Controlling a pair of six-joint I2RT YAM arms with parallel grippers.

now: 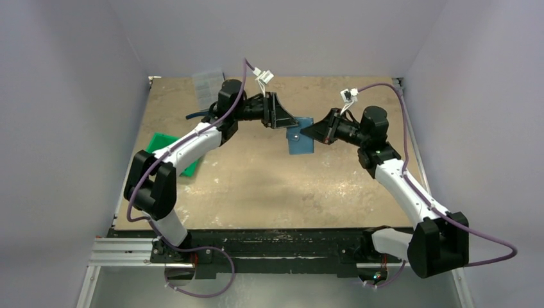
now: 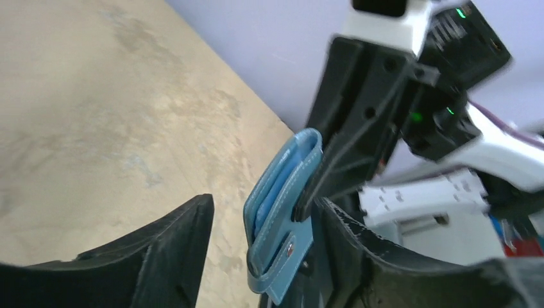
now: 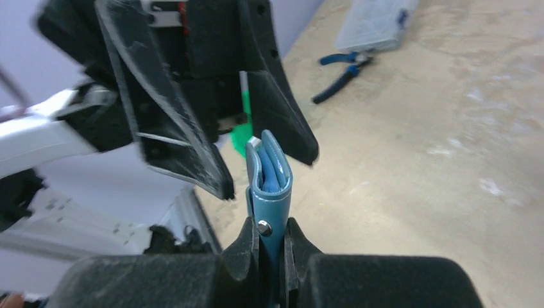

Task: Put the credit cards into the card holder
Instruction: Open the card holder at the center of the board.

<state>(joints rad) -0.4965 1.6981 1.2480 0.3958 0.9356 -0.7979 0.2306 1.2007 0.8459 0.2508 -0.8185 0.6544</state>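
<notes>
The teal-blue card holder (image 1: 300, 138) hangs folded shut above the middle of the table, between the two arms. My right gripper (image 1: 309, 133) is shut on it, and in the right wrist view its jaws (image 3: 272, 226) pinch the holder (image 3: 269, 186) at the snap end. My left gripper (image 1: 287, 122) is open, and its fingers (image 2: 173, 250) stand on either side of the holder (image 2: 282, 205) with a gap on the left. The holder's other side lies near or against the right finger. No credit cards show as separate things; they are hidden or out of view.
A green tray (image 1: 168, 149) lies at the left under the left arm. A clear compartment box (image 1: 206, 86) sits at the back left, with blue-handled pliers (image 3: 340, 67) next to it. Purple walls close in the table on three sides.
</notes>
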